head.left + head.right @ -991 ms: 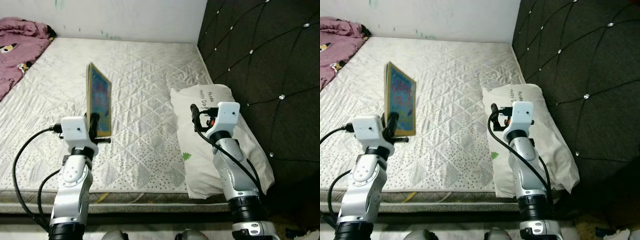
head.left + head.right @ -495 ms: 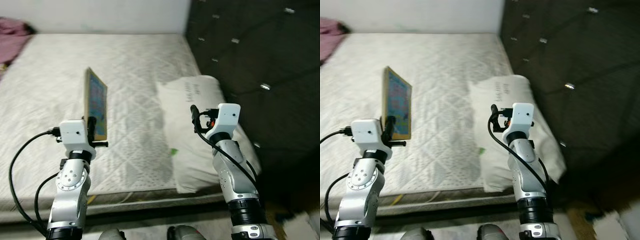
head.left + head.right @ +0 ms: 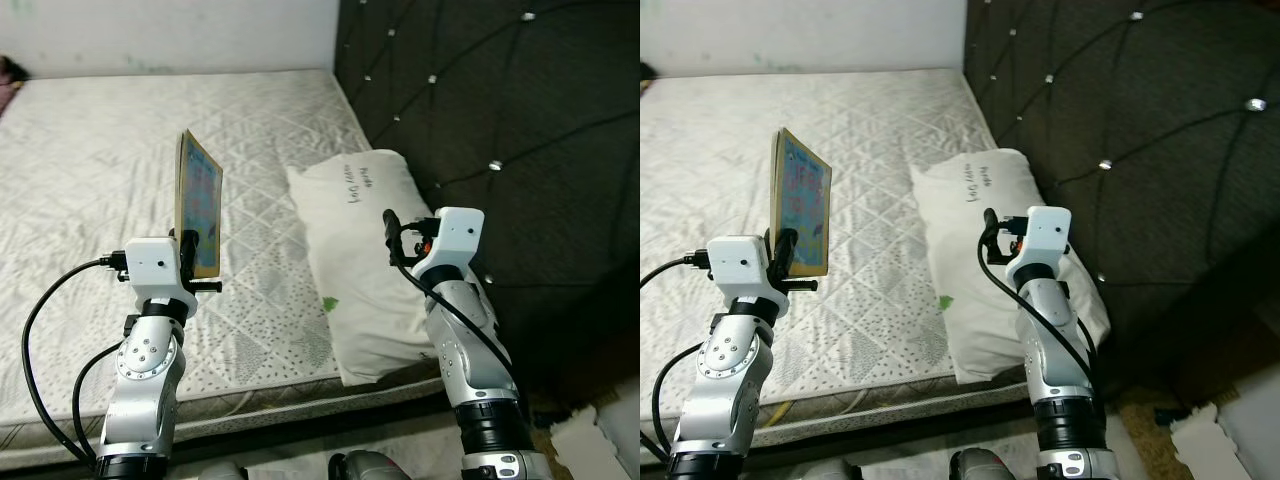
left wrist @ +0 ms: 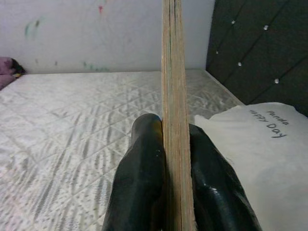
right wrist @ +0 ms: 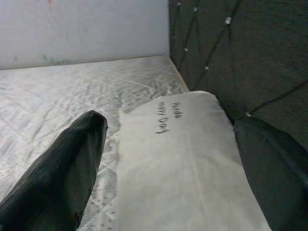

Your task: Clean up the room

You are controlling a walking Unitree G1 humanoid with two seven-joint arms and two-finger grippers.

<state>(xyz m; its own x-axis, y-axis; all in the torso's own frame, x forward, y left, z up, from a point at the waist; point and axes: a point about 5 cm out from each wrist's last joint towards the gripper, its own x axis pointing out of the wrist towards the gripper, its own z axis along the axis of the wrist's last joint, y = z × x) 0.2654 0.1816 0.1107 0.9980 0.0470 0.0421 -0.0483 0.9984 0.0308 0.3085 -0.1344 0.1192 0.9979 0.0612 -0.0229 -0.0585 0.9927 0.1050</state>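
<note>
The robot has turned to the right since a second ago: the pink blanket is almost gone from the left edge, and more of the dark headboard (image 3: 520,120) and some floor at the right corner show now. The book has not moved in its grip.

The left hand (image 4: 166,159) squeezes the book (image 3: 197,200) tight between its two black fingers and holds it standing up on its edge, above the bed (image 3: 90,140). The right hand (image 5: 163,168) is wide open and holds nothing. It hangs over the white pillow (image 3: 355,250) that lies by the headboard.

The robot seems to be carrying the book away to tidy it. To do this well, it should keep the grip firm and the book upright, and walk slowly so the book does not slip.
</note>
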